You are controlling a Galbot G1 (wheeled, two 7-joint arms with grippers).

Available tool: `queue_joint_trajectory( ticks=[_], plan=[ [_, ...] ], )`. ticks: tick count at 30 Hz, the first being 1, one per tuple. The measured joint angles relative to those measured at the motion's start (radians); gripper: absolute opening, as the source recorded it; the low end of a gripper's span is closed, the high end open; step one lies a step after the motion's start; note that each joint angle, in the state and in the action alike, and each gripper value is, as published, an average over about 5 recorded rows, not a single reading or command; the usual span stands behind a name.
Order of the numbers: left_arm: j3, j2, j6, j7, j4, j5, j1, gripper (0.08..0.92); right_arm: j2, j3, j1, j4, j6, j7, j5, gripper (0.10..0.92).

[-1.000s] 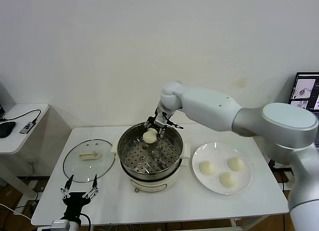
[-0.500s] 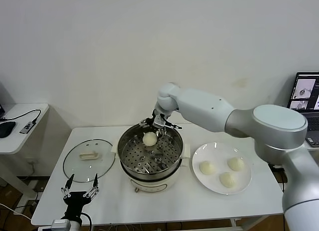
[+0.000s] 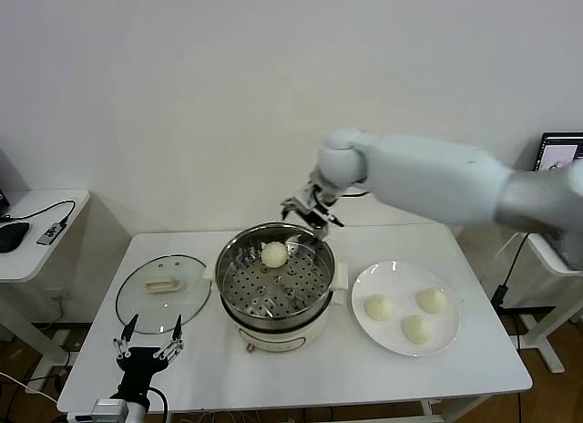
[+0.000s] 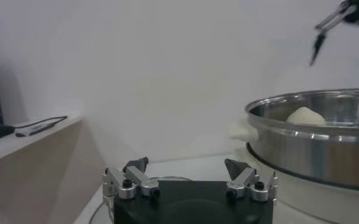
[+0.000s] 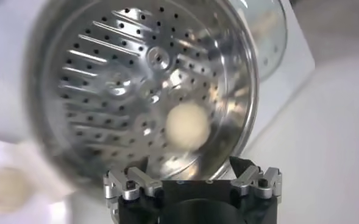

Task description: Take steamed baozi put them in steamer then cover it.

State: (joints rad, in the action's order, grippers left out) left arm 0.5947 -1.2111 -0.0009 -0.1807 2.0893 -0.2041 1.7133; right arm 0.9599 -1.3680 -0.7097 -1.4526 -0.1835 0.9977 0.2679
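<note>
Now the right gripper (image 3: pixel 308 214) hangs above the far rim of the steamer (image 3: pixel 276 283), a little to its right, with its fingers spread wide and nothing between them. One steamed baozi (image 3: pixel 274 253) lies free on the perforated tray inside the steamer, toward the far side, apart from the gripper above it. The right wrist view looks down into the pot and shows that same bun (image 5: pixel 188 125) alone on the tray, below the parted fingertips. Three more buns (image 3: pixel 408 313) sit on the white plate (image 3: pixel 365 279) on the table (image 3: pixel 455 368), just to the right of the steamer. The cover (image 3: pixel 163 293), a clear glass lid with a cream handle at its centre, lies flat on the table to the left of the steamer, just beside it. The left gripper (image 3: pixel 146 350) is parked at the near left edge of the table, near the cover's near edge, its fingers wide apart and holding nothing.
</note>
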Motion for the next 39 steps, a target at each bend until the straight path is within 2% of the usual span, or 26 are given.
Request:
queue_joint_trajectory(
  ticks=[8, 15, 26, 39],
  plan=[
    [0.013, 0.007, 0.005, -0.001, 0.011, 0.0, 0.002, 0.823, -0.212, -0.008, 0.005, -0.108, -0.113, 0.013, -0.002, 0.823],
    [0.02, 0.003, 0.005, -0.004, 0.007, 0.002, 0.002, 0.823, -0.297, 0.027, 0.101, -0.133, -0.156, 0.009, -0.052, 0.823],
    [0.025, -0.006, 0.01, -0.003, -0.002, 0.012, -0.006, 0.823, -0.315, 0.129, 0.306, -0.098, -0.182, -0.011, -0.143, 0.823],
    [0.038, 0.007, 0.017, -0.001, -0.002, 0.018, -0.01, 0.823, -0.251, 0.241, 0.496, 0.006, -0.167, -0.031, -0.233, 0.823]
  ],
)
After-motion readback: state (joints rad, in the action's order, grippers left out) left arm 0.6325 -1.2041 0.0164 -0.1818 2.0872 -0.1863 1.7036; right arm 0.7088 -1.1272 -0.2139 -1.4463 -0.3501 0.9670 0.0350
